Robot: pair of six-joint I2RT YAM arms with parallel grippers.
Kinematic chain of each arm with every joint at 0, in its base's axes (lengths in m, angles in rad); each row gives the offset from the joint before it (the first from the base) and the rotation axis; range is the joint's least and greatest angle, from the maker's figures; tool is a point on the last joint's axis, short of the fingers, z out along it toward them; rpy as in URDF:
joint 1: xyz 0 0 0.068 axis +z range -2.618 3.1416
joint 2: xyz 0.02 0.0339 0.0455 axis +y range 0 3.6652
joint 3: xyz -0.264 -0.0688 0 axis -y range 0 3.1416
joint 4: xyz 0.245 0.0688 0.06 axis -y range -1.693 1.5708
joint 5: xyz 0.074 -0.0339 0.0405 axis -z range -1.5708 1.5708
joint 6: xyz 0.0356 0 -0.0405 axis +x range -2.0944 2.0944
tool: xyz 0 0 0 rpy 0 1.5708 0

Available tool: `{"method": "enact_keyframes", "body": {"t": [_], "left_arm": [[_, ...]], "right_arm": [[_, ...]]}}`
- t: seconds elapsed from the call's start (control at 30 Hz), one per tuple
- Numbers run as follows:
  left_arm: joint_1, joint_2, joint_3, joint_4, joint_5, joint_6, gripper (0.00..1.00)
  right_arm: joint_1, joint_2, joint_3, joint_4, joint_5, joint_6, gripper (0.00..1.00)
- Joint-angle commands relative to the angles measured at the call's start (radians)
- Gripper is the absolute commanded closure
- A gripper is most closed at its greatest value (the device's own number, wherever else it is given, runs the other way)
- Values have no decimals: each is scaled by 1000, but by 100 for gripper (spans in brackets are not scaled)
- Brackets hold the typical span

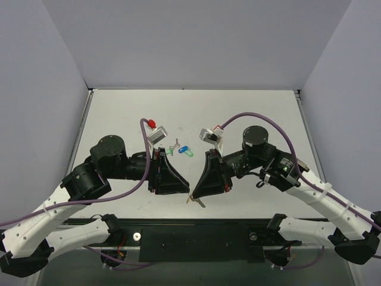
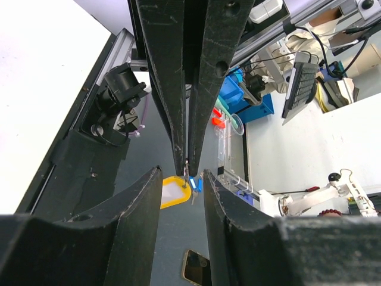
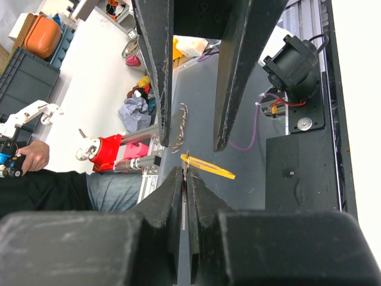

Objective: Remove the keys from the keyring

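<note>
Right gripper [image 3: 186,173] clamping shut on keyring [image 2: 172,192], holding it up over near edge of worktop [image 1: 250,113], centre. Left gripper [image 2: 181,174] hanging gaping beside yellow tag, gripping nothing. Step, likely: separating key. Next: left pinching key itself, sliding it round ring; key too small to spot.

Right gripper [image 3: 186,174] pinched tight; left gripper [image 2: 183,179] parted, tips seemingly near.

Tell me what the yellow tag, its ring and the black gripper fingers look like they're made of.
The yellow tag: probably plastic; flat, yellow rim round a pale centre, slight sheen. The ring: likely metal, a thin bright wire, though too small to be sure. The gripper fingers: hard black plastic by the look, matte, with pale scuffs and scratches.
</note>
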Motion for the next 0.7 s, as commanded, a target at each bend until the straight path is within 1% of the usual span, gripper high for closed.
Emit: {"method": "enact_keyframes", "body": {"t": [0.0, 0.17, 0.47, 0.6, 0.63, 0.67], "left_arm": [[-14, -3, 4, 32, 15, 15, 57], [-23, 2, 5, 33, 11, 18, 60], [-53, 22, 22, 39, 22, 11, 70], [-63, 29, 28, 18, 20, 22, 79], [-65, 31, 24, 18, 17, 24, 83], [-68, 29, 24, 15, 15, 24, 86]], "right_arm": [[0, 8, 59, 33, -35, -21, 100], [0, 18, 68, 30, -36, -24, 100], [-2, 24, 74, 30, -30, -28, 100], [-2, 20, 76, 30, -29, -30, 100], [-2, 21, 77, 30, -29, -30, 100], [0, 20, 76, 30, -29, -30, 100]]}}
